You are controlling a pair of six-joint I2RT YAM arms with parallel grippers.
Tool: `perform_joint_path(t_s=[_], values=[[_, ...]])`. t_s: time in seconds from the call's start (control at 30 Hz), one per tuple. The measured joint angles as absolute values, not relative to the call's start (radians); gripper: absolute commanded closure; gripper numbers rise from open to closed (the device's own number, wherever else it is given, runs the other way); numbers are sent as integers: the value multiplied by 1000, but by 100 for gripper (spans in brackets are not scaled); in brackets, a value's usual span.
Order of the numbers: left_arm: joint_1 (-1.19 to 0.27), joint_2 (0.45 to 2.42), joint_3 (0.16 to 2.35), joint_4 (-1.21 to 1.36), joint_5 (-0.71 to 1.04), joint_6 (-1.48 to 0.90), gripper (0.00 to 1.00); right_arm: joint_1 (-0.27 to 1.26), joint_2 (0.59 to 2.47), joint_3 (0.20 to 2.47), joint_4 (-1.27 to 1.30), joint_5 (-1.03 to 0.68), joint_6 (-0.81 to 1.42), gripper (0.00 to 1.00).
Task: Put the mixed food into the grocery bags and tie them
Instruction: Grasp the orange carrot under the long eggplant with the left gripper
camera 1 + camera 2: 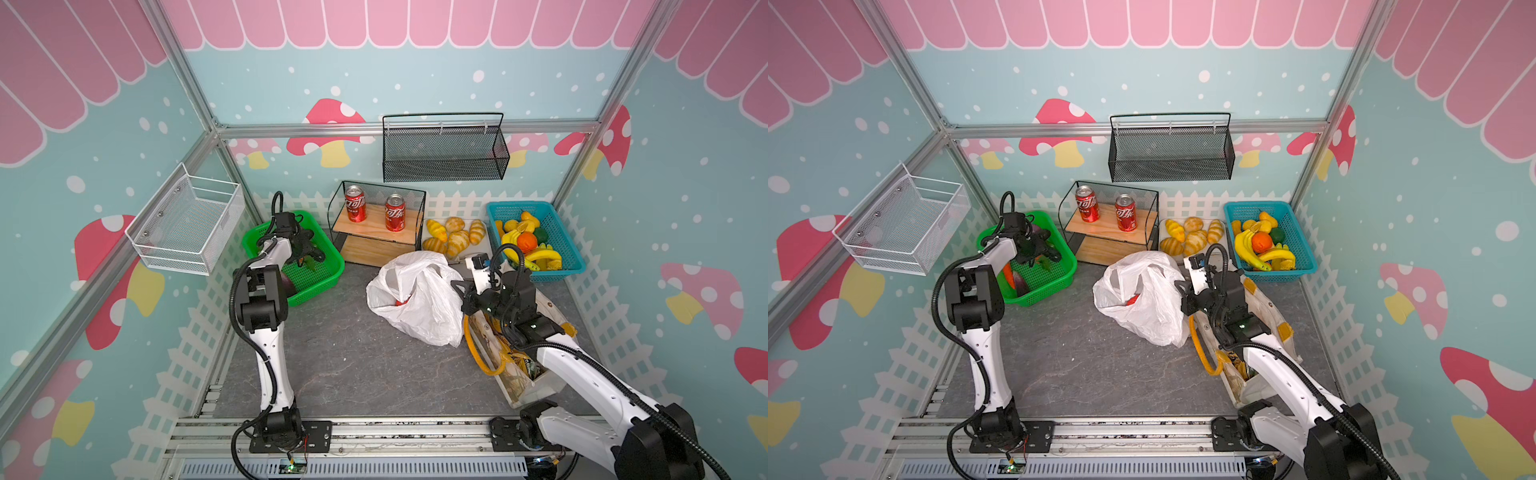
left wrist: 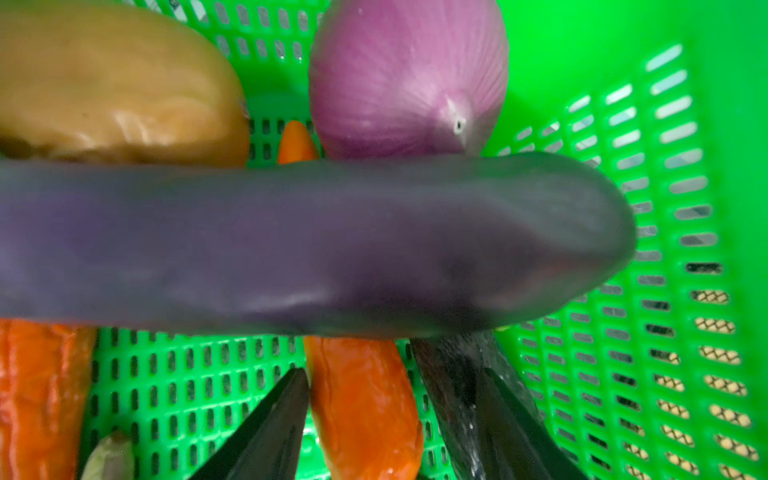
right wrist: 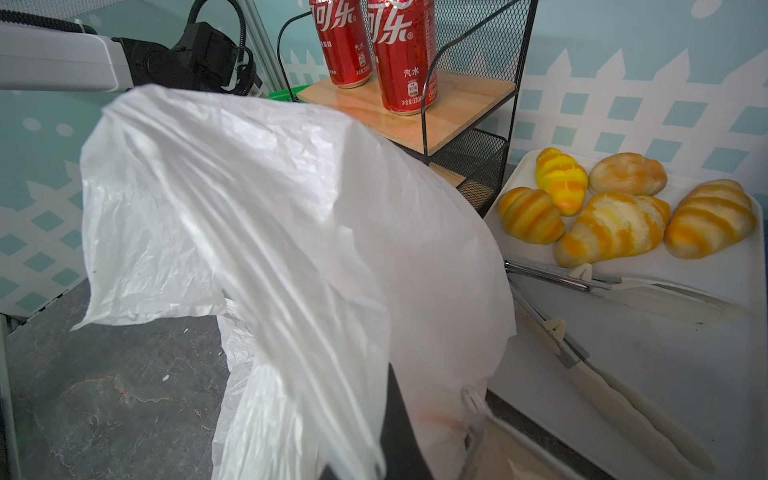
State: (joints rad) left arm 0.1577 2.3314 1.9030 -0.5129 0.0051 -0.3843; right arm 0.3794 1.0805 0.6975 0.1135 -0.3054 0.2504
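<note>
In a top view, the left pincer [image 1: 309, 254] reaches into the green basket [image 1: 322, 286], and the right pincer [image 1: 457, 287] meets the plastic bag [image 1: 419, 303] on the worktop [image 1: 353, 365].

Left wrist view: the pincer's 2 fingers [image 2: 270, 428] are spread, astride an orange-red vegetable [image 2: 365, 407].

Right wrist view: the pincer is clamped on the plastic bag's raised film.

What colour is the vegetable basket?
Bright green perforated plastic basket; shows best in the left wrist view.

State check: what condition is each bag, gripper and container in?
Plastic bag: mouth open, red item inside.
Tote: lying open, untied.
Left gripper: open, straddling an orange vegetable.
Right gripper: shut on plastic bag.
Green basket: holds vegetables.
Cans: upright.
</note>
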Motion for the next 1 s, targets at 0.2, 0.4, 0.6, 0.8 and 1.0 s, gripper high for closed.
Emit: perform_joint_path(t_s=[0.2, 0.4, 0.6, 0.8, 1.0], values=[[159, 2332, 1898, -507, 13, -386, 45, 379, 1091, 698, 116, -307, 247, 100], [170, 2297, 1828, -461, 23, -395, 45, 379, 1100, 698, 120, -307, 247, 100], [184, 2274, 1744, -456, 23, -405, 45, 379, 1108, 698, 121, -309, 247, 100], [184, 2278, 1739, -456, 25, -405, 45, 379, 1108, 698, 121, -310, 247, 100], [188, 2313, 1797, -478, 19, -400, 54, 379, 1110, 698, 121, -311, 247, 100]])
